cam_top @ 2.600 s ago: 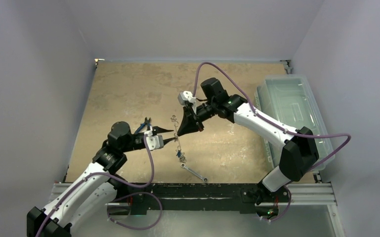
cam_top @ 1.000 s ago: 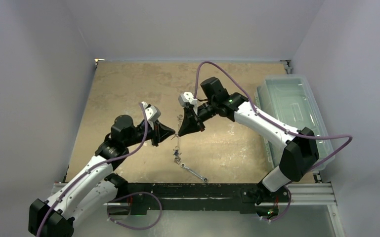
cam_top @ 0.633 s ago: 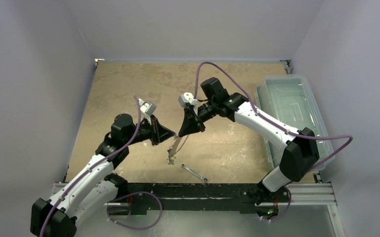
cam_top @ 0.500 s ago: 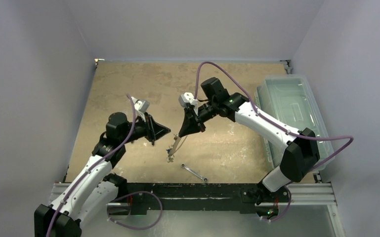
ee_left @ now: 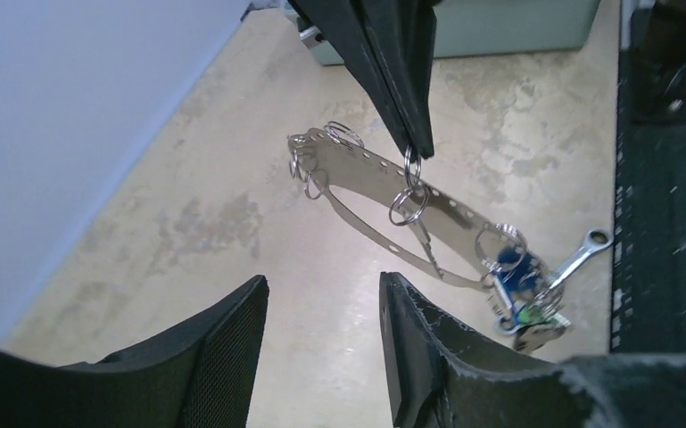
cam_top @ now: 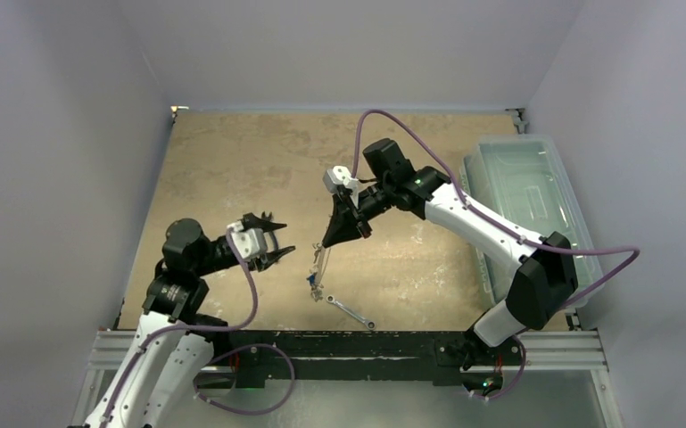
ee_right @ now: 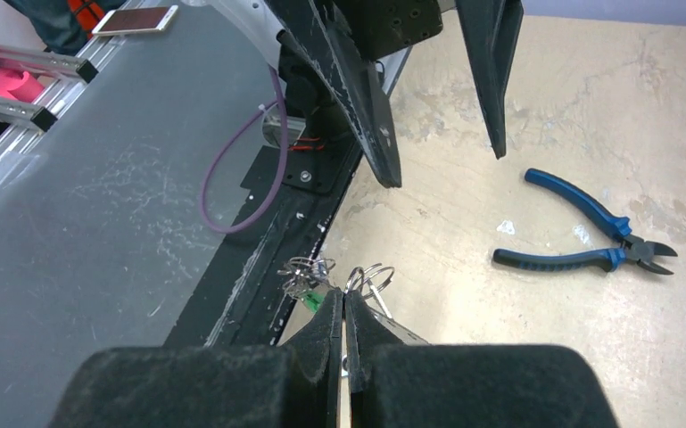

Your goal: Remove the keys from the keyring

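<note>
My right gripper (cam_top: 325,243) is shut on the keyring (cam_top: 318,266), a long thin silver loop that hangs down from its tips above the table. The keys (cam_top: 311,283), with blue and green heads, dangle in a bunch at its low end. In the left wrist view the keyring (ee_left: 370,192) hangs slanted with the keys (ee_left: 522,290) at its lower right. My left gripper (cam_top: 281,234) is open and empty, to the left of the keyring and apart from it. In the right wrist view the shut tips (ee_right: 343,300) pinch a small ring (ee_right: 371,277) beside a green key (ee_right: 313,300).
A silver wrench (cam_top: 351,312) lies on the table near the front edge, below the keys. Blue-handled pliers (ee_right: 589,237) lie on the table beneath my left gripper. A clear plastic bin (cam_top: 531,201) stands at the right edge.
My left arm has drawn back to the left and risen a little, turning its open gripper level and away from the keyring. The keyring, still held by my right gripper, has swung a little.
</note>
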`<move>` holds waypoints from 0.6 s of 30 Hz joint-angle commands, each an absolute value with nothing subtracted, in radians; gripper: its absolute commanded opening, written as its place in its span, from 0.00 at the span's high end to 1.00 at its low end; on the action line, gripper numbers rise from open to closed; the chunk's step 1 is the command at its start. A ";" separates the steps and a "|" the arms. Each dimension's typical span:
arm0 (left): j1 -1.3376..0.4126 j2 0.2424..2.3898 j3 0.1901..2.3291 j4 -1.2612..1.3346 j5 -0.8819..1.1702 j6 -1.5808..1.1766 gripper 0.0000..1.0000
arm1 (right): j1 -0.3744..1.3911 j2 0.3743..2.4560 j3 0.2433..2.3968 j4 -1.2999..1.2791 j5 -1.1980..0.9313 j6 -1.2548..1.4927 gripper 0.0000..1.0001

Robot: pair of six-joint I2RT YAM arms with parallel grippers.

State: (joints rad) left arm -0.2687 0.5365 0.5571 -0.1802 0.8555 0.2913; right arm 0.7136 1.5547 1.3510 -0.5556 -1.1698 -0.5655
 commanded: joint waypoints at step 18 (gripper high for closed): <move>-0.565 0.688 0.690 -0.325 0.740 1.017 0.66 | 0.736 1.546 1.405 -0.551 -1.212 -0.574 1.00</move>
State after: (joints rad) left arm -0.5392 0.6613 0.6331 -0.3401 0.7715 0.9810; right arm 0.7269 1.5562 1.3590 -0.5575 -1.1702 -0.5655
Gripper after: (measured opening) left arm 0.349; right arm 0.005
